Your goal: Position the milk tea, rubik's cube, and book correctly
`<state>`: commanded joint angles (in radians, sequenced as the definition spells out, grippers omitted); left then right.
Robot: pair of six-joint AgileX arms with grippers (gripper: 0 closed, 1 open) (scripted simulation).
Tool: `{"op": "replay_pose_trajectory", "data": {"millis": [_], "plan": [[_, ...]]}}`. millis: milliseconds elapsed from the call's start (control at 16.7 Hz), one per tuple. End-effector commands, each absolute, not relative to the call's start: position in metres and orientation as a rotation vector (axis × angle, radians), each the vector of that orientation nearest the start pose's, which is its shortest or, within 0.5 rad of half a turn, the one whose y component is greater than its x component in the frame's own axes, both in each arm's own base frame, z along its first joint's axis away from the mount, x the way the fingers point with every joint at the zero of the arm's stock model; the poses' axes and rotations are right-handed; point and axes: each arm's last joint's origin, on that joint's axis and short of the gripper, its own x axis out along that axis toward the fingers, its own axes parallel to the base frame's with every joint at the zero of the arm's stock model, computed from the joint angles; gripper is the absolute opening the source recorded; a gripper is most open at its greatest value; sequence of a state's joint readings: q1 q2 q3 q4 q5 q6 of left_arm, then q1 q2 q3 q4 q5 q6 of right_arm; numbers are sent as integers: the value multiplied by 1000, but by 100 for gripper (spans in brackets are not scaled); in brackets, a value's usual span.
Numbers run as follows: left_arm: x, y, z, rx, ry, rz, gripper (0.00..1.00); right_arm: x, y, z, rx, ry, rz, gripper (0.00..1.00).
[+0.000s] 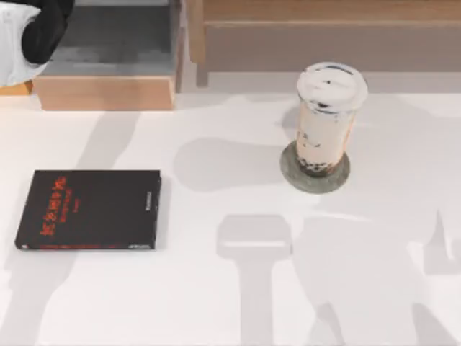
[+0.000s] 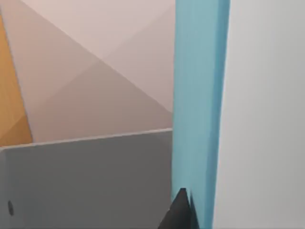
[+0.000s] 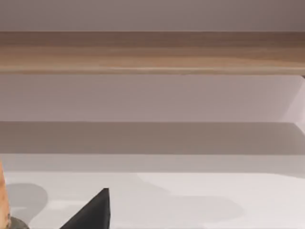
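The milk tea (image 1: pixel 325 119) stands upright on a round grey coaster (image 1: pixel 315 176) right of the table's middle. Its edge also appears in the right wrist view as the milk tea (image 3: pixel 2 195). The book (image 1: pixel 88 210) lies flat at the left, black face with red-orange characters up. The rubik's cube is out of view. My left arm (image 1: pixel 37 29) reaches over the open drawer at the back left. A black part of my left gripper (image 2: pixel 181 212) sits above the drawer's grey inside, beside a light blue panel (image 2: pixel 198 109). A black part of my right gripper (image 3: pixel 95 210) hangs low over the table, facing the shelf.
A wooden drawer (image 1: pixel 108 90) with a grey floor stands open at the back left. A wooden shelf (image 1: pixel 324 29) runs along the back right, seen close as the shelf (image 3: pixel 152 50). Arm shadows fall across the white table's front half (image 1: pixel 252 288).
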<state>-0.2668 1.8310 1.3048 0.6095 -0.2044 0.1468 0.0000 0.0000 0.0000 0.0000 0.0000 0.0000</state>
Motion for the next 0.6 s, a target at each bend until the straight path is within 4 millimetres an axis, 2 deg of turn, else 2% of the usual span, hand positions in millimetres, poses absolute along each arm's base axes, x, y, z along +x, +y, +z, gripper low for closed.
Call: {"op": "replay_pose_trajectory", "data": {"millis": [180,300,420,600], "plan": [[381,-105,310,314,-141,-40,0,106,-1,160,0,0,0,100],[351,-104,308,493,-155,-37,0,106,-1,160,0,0,0,100],[322,-103,292,692,-137,-38,0,106,-1,160,0,0,0,100],[284,-100,241,997,-41,-82,0,106,-1,160,0,0,0,100]]}}
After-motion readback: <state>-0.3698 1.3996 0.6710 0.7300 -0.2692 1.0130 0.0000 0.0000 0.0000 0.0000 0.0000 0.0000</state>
